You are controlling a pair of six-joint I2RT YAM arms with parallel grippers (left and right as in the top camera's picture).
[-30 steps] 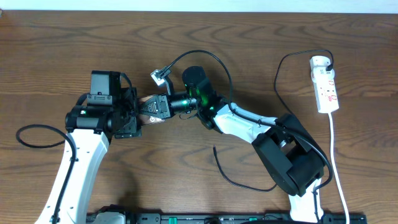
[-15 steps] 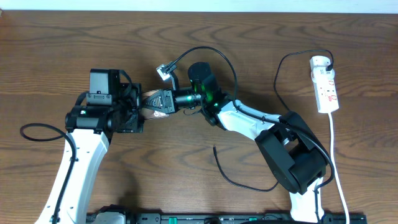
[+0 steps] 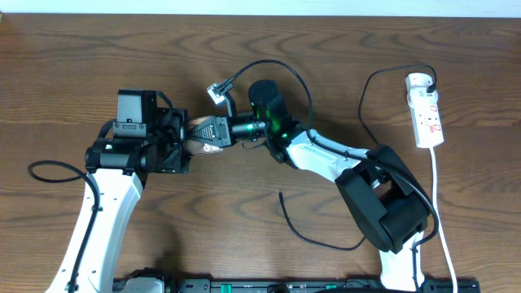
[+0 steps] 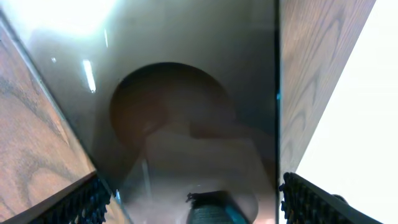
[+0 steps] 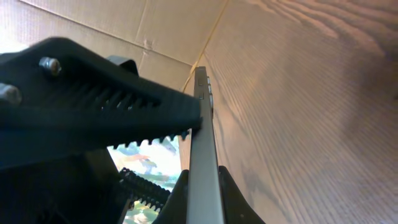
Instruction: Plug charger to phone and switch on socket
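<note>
The phone [image 3: 194, 134] is held off the table between both grippers, tilted on edge. My left gripper [image 3: 181, 145] is open wide across its width. The glossy face [image 4: 186, 93] fills the left wrist view between the fingers [image 4: 193, 208]. My right gripper [image 3: 205, 133] is shut on the phone's two faces. The right wrist view shows its thin grey edge [image 5: 202, 143] between the jaws [image 5: 202, 196]. The charger cable [image 3: 313, 238] lies on the table by the right arm's base, its free end [image 3: 281, 194] apart from both grippers. The white socket [image 3: 426, 114] lies at the far right.
The socket's white cord [image 3: 440, 212] runs down the right side to the front edge. A black cable loop [image 3: 365, 106] leads from the socket's adapter [image 3: 419, 81] toward the right arm. A small silver camera with a cable is mounted on the right gripper's wrist.
The right gripper and the phone have shifted slightly right and toward the back since one second ago. They moved only very slightly right in the last half second.
</note>
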